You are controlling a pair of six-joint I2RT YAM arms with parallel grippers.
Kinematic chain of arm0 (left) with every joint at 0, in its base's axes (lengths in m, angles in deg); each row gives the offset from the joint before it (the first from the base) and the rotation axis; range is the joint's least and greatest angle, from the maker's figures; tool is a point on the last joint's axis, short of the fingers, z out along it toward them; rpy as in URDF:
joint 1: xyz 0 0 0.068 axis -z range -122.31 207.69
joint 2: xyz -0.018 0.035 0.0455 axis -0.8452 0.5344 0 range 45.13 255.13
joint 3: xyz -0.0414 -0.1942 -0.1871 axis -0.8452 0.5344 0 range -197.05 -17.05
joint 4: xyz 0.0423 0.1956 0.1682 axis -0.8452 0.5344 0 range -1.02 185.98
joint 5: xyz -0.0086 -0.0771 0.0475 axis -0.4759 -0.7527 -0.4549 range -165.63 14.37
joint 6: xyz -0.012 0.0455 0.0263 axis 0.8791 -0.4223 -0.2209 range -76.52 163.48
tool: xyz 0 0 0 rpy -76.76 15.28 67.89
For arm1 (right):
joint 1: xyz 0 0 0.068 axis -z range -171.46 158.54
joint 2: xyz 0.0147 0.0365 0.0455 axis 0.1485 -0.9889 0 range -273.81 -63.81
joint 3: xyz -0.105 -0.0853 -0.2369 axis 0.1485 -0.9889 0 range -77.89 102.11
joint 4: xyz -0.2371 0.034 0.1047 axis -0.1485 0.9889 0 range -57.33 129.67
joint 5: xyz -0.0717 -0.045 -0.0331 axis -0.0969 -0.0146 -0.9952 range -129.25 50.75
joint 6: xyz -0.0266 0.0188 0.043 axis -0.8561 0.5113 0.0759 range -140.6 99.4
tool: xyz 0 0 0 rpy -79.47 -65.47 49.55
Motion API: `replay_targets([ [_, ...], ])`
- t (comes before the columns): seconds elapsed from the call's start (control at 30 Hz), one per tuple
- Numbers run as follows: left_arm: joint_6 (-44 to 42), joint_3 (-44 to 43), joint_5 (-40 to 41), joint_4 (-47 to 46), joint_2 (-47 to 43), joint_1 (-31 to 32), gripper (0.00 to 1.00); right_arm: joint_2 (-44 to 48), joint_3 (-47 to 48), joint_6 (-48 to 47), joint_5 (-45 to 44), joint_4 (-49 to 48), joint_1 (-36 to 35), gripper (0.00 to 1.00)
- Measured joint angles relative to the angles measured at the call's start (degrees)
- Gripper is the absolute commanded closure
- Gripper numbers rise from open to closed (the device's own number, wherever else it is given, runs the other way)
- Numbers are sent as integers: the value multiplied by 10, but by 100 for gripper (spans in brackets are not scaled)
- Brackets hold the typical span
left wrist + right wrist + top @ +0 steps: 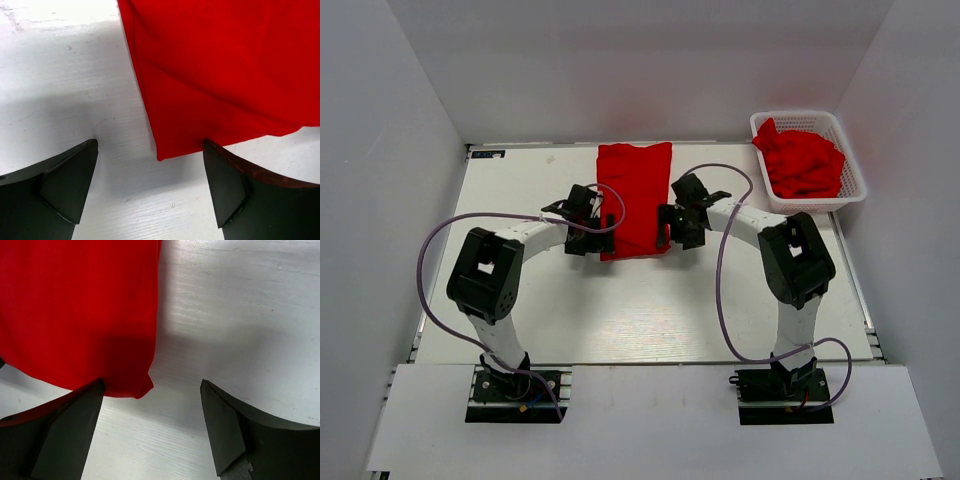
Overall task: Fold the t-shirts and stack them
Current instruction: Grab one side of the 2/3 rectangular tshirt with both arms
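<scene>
A red t-shirt (pixel 635 198) lies folded into a long narrow strip on the white table (pixel 650 310), running from the back edge toward the middle. My left gripper (pixel 605 228) stands open at the strip's near left corner (pixel 162 154), which lies between its fingers (pixel 227 182). My right gripper (pixel 667 225) stands open at the near right corner (pixel 142 389), nothing clamped. More red t-shirts (pixel 802 160) are piled crumpled in the basket. In both wrist views the cloth (pixel 225 70) (pixel 75 310) lies flat on the table.
A white plastic lattice basket (pixel 855 190) stands at the back right of the table. White walls enclose the left, back and right sides. Purple cables loop from both arms (pixel 425 260) (pixel 720 280).
</scene>
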Motion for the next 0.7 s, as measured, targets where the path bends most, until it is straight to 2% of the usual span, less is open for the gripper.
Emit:
replay_targets([
  [0.1, 1, 0, 0, -9, 3, 0, 11, -1, 0, 3, 0, -4, 0, 21],
  [0.2, 0, 0, 0, -19, 8, 1, 22, -7, 5, 6, 1, -8, 0, 26],
  [0.37, 0, -1, 3, -40, 16, 9, 41, -21, 7, 15, 6, -19, -1, 40],
  [0.4, 0, -1, 3, -43, 18, 12, 49, -22, 7, 16, 9, -21, -2, 46],
  [0.47, 2, 1, 2, -52, 20, 18, 60, -24, 7, 19, 17, -27, -2, 65],
  [0.5, 3, 2, 2, -56, 21, 21, 66, -25, 7, 19, 20, -31, -2, 77],
  [0.53, 5, 3, 0, -59, 23, 24, 81, -27, 7, 23, 25, -36, -3, 98],
  [0.6, 11, 4, -2, -64, 26, 29, 100, -33, 7, 27, 36, -46, -3, 100],
  [0.7, 16, 4, -5, -72, 28, 31, 100, -37, 4, 31, 47, -53, -4, 100],
])
